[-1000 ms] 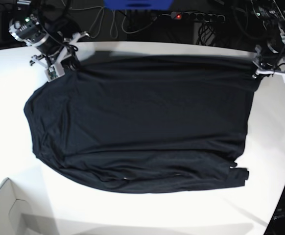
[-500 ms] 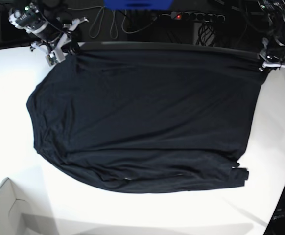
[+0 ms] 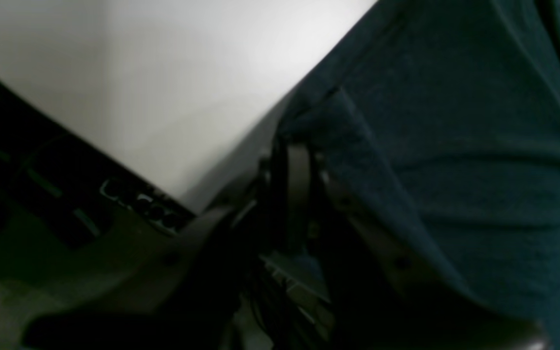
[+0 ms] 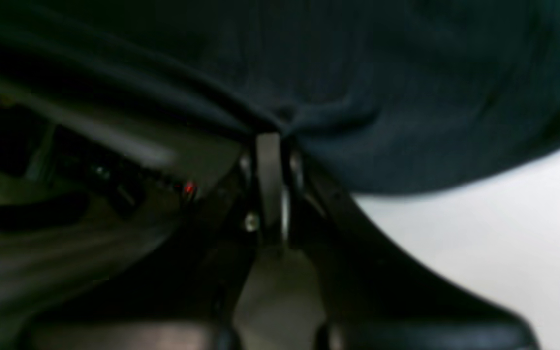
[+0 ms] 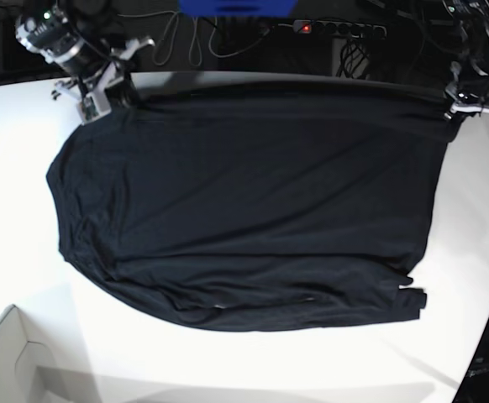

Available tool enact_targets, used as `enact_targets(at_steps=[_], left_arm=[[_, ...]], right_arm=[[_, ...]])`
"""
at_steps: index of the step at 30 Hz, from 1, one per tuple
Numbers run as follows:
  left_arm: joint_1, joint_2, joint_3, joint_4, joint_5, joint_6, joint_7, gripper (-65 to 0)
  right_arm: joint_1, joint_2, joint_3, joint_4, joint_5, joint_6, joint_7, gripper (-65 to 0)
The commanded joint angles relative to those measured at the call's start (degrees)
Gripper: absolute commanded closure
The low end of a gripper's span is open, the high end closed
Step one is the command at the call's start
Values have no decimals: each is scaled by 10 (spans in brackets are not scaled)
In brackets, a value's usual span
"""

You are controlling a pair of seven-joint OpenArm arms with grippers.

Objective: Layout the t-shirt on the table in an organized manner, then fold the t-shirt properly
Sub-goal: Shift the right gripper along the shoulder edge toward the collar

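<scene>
The black t-shirt lies spread over the white table, its far edge stretched taut between both grippers. At the base view's far left, my right gripper is shut on one far corner. At the far right, my left gripper is shut on the other corner. In the left wrist view the left gripper pinches a fold of the t-shirt above the table. The right wrist view has the right gripper clamped on a bunched edge of the t-shirt. The shirt's near edge rests on the table with a cuff poking out.
A white box corner sits at the near left. Behind the table's far edge lie a power strip with a red light, cables and a blue object. The table's curved edge runs down the right side.
Both grippers carried the shirt's far edge away toward the table's far side, covering the white strip seen there before. The right gripper then came back slightly.
</scene>
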Motion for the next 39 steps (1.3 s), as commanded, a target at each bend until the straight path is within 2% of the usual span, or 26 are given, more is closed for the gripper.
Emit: enact_targets(at_steps=[1,8,11,21,23,29,31,39], left_arm=[[0,-10,-5,7,-2,-1,-11,-1],[-1,-9,-5,7,-2,-1,-11,-1],[-3,-9,-5,7,-1,-1,-11,-1],[-4,-9,-2,7,-2,-1,-11,-1],[-4,-9,0,7,-1,-1,-11,-1],[-4,-8,1,7,0,-1,-11,-1],[-4,-7,1,7,0,-1,-11,-1],[-5,-5,1,7,0,-1,-11,-1]], right_arm=[[6,3,2,9,5,-1,14,0],[70,3,0,-1,4,-1,13,0],[94,8,-20,-27,4,-1,13,0],[129,10,-27,-94,3,-1,13,-4],[130,18,-27,-96,-6,-1,13,-74],[118,17,-23,-79,-42,-1,13,-344],[98,16,-23,-67,-41,-1,13,-399],[73,-28,-28,-62,-41,-1,17,-419]])
